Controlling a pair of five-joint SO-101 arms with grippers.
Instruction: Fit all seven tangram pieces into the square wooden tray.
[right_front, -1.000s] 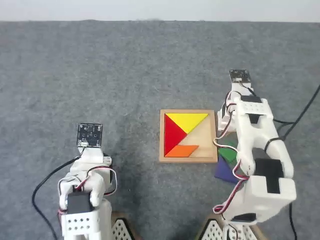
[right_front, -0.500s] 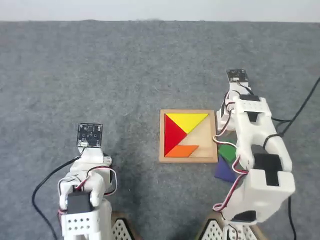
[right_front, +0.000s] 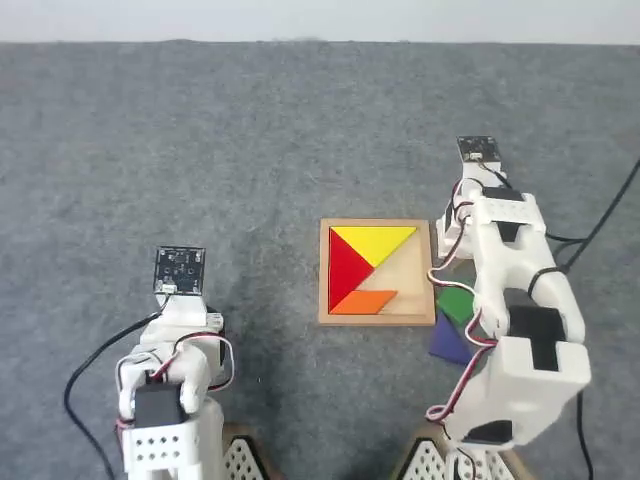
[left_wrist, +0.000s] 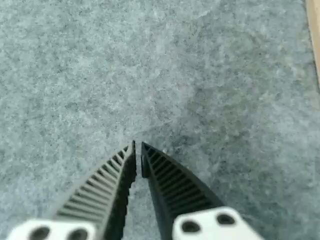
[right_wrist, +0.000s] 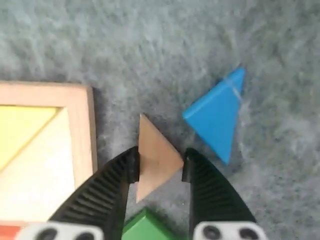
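The square wooden tray (right_front: 377, 312) lies mid-table and holds a yellow triangle (right_front: 375, 242), a red triangle (right_front: 346, 270) and an orange parallelogram (right_front: 364, 301). The right arm (right_front: 505, 262) hangs over the mat just right of the tray. In the right wrist view my right gripper (right_wrist: 160, 161) is shut on a tan triangle (right_wrist: 156, 155) that lies on the mat beside the tray corner (right_wrist: 82, 120). A blue triangle (right_wrist: 217, 117) lies just beyond it, and a green piece (right_wrist: 145, 224) sits close under the wrist. My left gripper (left_wrist: 138, 146) is shut and holds nothing over bare mat.
A green piece (right_front: 457, 303) and a purple piece (right_front: 448, 343) lie right of the tray, partly under the right arm. The left arm (right_front: 172, 360) sits at the front left, far from the tray. A sliver of the tray's edge (left_wrist: 315, 35) shows in the left wrist view.
The right arm's wrist shifted slightly towards the tray and back, uncovering more of the green piece. The left arm stayed still.
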